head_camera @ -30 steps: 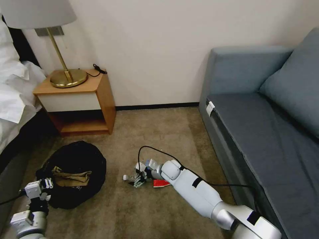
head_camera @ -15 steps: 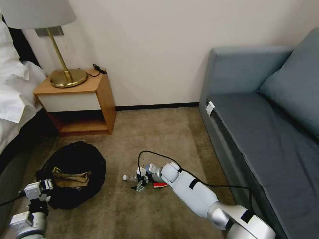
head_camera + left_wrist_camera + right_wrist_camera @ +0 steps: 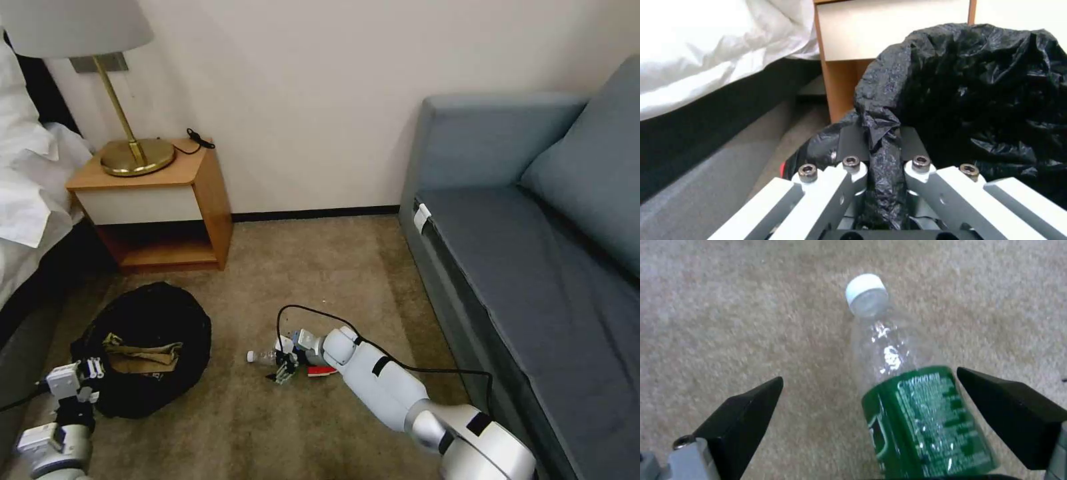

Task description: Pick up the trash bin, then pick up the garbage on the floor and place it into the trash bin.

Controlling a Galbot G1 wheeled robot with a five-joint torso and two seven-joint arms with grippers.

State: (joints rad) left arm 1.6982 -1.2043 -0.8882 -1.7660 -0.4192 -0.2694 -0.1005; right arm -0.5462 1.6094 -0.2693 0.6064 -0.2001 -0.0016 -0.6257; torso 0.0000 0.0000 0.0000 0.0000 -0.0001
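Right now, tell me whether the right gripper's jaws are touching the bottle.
Apart. In the right wrist view the right gripper has its jaws spread open around the bottle, with carpet showing on one side and a thin gap on the other.

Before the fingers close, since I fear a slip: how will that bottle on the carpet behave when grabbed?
The bottle looks clear and empty, so probably light and crushable. It lies on its side, round, so it may roll if nudged. The right gripper straddles it, open; its glossy green label could be slippery.
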